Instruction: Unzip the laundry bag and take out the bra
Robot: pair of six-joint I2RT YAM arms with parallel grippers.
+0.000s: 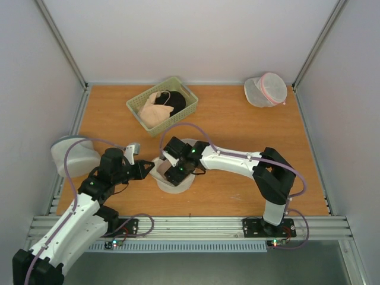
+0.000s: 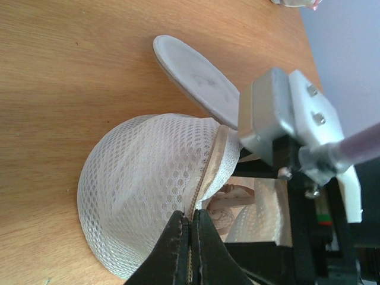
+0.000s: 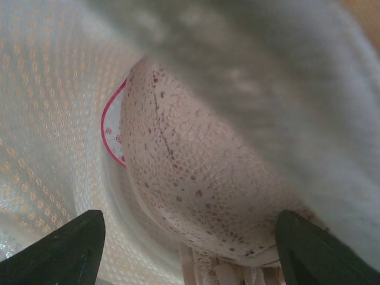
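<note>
Bag [image 2: 142, 190] zip edge is pinched between the pressed-together left jaws; spread right jaws sit inside it, bra [image 3: 202, 178] between them.

An orange-brown wooden table [image 1: 237, 127] is boxed in by plain pale walls at the left [image 1: 29, 89], far [image 1: 190, 35] and right [image 1: 353, 119], with a ribbed aluminium rail [image 1: 196, 225] along its near edge, under soft, even light.
</note>
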